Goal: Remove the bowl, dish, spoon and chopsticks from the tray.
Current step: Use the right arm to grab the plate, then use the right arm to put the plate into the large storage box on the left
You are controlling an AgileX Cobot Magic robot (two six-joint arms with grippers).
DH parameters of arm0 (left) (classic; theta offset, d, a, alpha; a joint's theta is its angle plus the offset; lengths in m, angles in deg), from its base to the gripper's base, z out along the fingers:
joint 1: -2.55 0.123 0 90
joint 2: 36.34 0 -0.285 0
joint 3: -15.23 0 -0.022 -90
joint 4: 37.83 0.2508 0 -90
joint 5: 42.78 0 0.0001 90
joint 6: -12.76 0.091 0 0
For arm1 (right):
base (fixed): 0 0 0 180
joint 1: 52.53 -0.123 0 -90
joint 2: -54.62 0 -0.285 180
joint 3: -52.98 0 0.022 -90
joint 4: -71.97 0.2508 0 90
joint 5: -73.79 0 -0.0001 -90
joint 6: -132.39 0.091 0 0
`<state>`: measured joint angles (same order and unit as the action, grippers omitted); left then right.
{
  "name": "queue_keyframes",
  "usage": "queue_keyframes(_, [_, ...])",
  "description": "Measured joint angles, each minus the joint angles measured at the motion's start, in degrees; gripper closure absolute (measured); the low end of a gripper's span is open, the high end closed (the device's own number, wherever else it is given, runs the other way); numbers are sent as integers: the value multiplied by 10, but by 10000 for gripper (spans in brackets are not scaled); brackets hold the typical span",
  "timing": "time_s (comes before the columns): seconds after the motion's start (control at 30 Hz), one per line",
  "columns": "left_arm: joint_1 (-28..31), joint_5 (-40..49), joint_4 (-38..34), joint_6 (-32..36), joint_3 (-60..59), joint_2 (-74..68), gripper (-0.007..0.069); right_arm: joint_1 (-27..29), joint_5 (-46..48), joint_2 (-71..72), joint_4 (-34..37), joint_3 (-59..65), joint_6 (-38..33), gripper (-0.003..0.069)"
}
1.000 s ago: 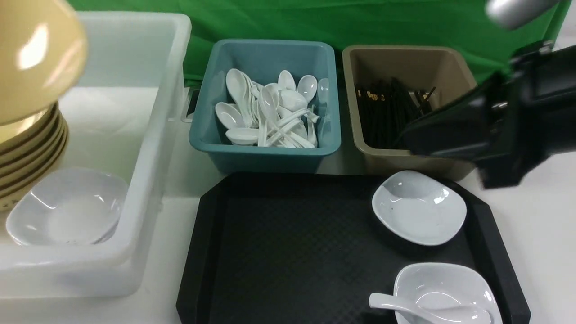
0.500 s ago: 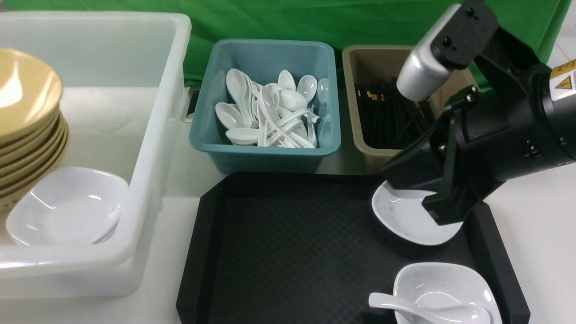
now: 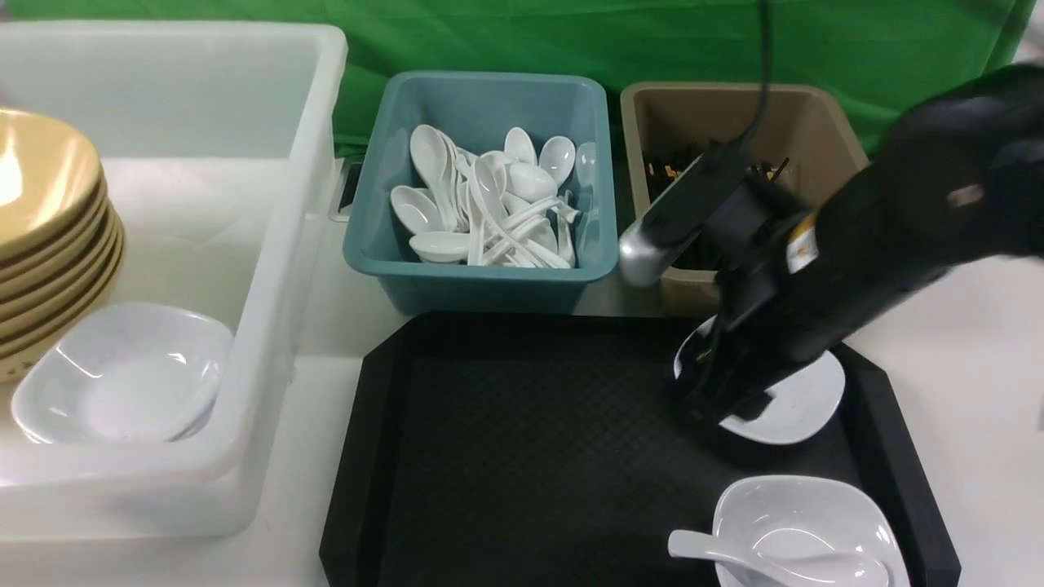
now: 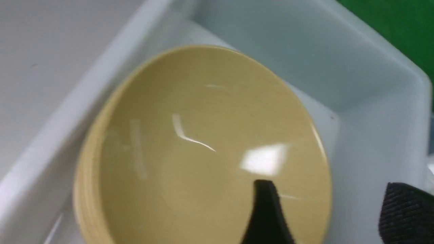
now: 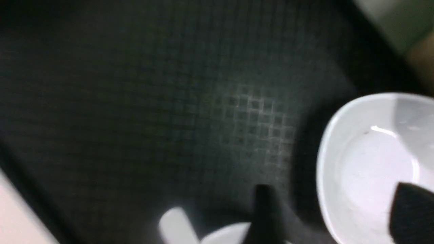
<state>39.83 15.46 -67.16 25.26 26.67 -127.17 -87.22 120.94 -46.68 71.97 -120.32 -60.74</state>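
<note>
Bowl stacked, dishes and spoon to go

The glossy tan bowl [image 3: 49,179] crowns a stack in the white tub [image 3: 269,318], presumably nested because its wide round shape saves room. The left hand [image 4: 332,196] is open above it, fingers spread, seemingly after release.

On the dimpled black plastic tray [image 3: 506,456], two smooth white dishes with softly squared rims remain. The right hand [image 5: 334,189] is open too, its fingers apart near the far dish [image 3: 803,399], probably lining up a pinch across the rim. The near dish [image 3: 816,509] cradles the spoon [image 3: 714,546], curved handle jutting over the edge, which should make it easy to grasp. Chopsticks [image 3: 665,171] lie in the brown tub [image 3: 836,130]; none shows on the tray.
</note>
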Motion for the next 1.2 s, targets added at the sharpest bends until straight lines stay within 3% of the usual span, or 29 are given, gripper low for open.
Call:
queue_keyframes(0.07, [-42,23,16,5,0,24,386,0,-14,-34,-30,0,36,92])
queue_keyframes(0.1, [-80,34,39,7,0,39,514,0,-19,-64,-66,0,68,71])
queue_keyframes(0.13, [-120,42,57,8,0,51,576,0,-23,-84,-88,0,87,67])
queue_keyframes(0.2, [-183,60,90,2,0,68,615,0,-36,-113,-107,0,109,69])
queue_keyframes(0.47, [-332,114,178,-32,-4,93,634,0,-65,-170,-123,-3,155,94])
queue_keyframes(0.53, [-360,116,197,-38,-6,95,634,-1,-66,-172,-122,-4,161,211])
queue_keyframes(0.57, [-366,116,202,-38,-7,96,634,-1,-68,-172,-127,-4,162,328])
queue_keyframes(0.6, [-367,116,203,-38,-7,96,634,-1,-68,-172,-130,-4,162,351])
queue_keyframes(0.63, [-370,116,208,-39,-8,96,634,0,-68,-171,-137,-5,164,491])
queue_keyframes(0.67, [-371,116,215,-43,-10,96,634,0,-67,-168,-142,-7,165,538])
queue_keyframes(0.9, [-372,110,268,-93,-11,96,634,-37,-57,-93,-68,-6,108,619])
queue_keyframes(1.2, [-370,109,319,-137,-11,96,630,-96,10,-14,49,-88,45,633])
